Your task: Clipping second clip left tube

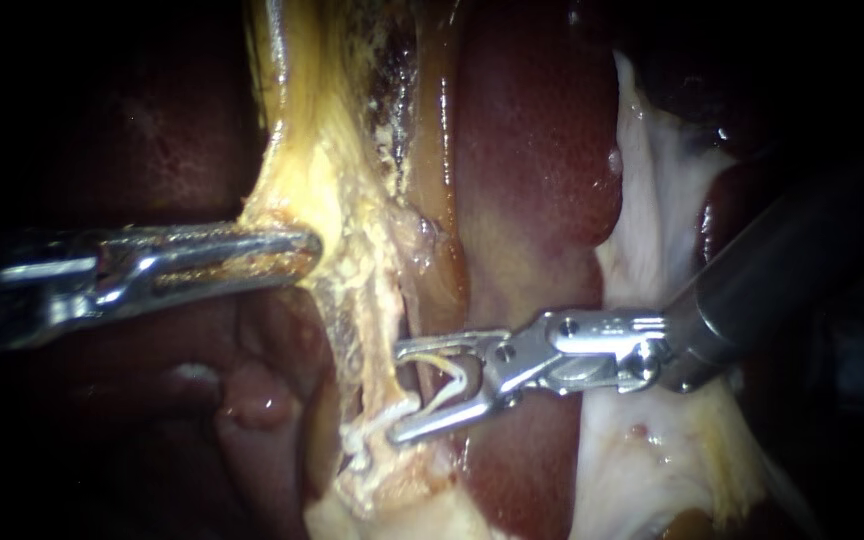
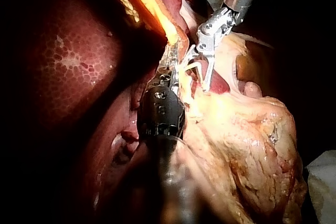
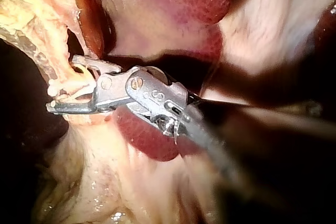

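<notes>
Nearest is my left instrument [image 1: 302, 248], shaft in from the left. Its end effector is clamped flat on the yellow tissue [image 1: 302, 170], jaws together with a strip of it pinched between. Reads as traction: the tissue is drawn leftward off the liver [image 1: 537, 180] so the tube [image 1: 382, 320] stands stretched and apart from what lies behind it. Left wrist view agrees, same instrument [image 2: 170, 65] tip-first in the yellow tissue.

My right instrument [image 1: 397, 390] comes in from the right, end effector spread wide, one jaw on each side of the tube, which crosses the gap near the tips. Neither jaw looks pressed on it, so nothing is gripped. The pale V in the throat is, I judge, the clip [image 1: 452, 380] — loaded, legs apart, not closed. Right wrist view shows this instrument [image 3: 65, 85] with the tube's pale tissue sitting between the tips and the liver just behind.

Whitish bit [image 1: 372, 428] on the tube just below the lower jaw — maybe a clip already on, cannot tell. If so, placing this one beside it makes sense.

Step in hand, as I judge it: seated across the tube, squeeze not yet done. Risk: the tips may not be fully past the tube, so the clip would catch only part of it.
</notes>
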You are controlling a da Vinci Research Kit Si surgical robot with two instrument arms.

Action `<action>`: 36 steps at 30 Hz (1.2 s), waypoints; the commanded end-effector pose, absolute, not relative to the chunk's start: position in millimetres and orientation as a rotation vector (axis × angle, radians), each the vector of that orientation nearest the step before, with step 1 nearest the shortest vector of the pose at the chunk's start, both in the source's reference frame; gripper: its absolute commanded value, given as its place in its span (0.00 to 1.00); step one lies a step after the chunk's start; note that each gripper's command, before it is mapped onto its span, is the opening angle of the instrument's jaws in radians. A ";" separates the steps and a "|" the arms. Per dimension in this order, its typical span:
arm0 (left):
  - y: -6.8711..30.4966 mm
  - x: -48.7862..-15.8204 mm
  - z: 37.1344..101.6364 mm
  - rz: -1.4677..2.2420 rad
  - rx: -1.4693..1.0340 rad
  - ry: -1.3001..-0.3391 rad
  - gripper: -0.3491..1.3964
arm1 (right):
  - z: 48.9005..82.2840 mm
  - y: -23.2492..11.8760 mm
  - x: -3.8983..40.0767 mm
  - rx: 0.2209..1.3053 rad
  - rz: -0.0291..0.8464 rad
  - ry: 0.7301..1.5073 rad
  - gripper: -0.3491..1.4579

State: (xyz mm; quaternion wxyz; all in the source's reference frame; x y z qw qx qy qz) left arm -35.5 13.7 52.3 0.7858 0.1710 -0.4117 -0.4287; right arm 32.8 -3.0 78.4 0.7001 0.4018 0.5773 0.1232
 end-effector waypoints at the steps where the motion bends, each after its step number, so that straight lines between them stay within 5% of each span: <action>1: 13.6 -35.7 52.5 -0.923 0.370 -0.888 0.00 | 78.1 -3.0 33.1 0.923 0.277 1.286 0.49; 15: 13.5 -36.0 52.8 -0.923 0.370 -0.889 0.00 | 78.3 -3.6 36.2 1.051 0.332 1.269 0.41; 18: 13.5 -36.0 52.9 -0.923 0.370 -0.889 0.00 | 78.3 -3.6 36.1 1.070 0.370 1.247 0.25; 20: 13.5 -36.0 53.0 -0.922 0.370 -0.889 0.00 | 78.3 -3.5 35.9 1.050 0.390 1.213 0.00; 36: 13.5 -36.0 53.0 -0.922 0.370 -0.889 0.00 | 78.2 -2.5 35.2 1.020 0.461 1.155 0.00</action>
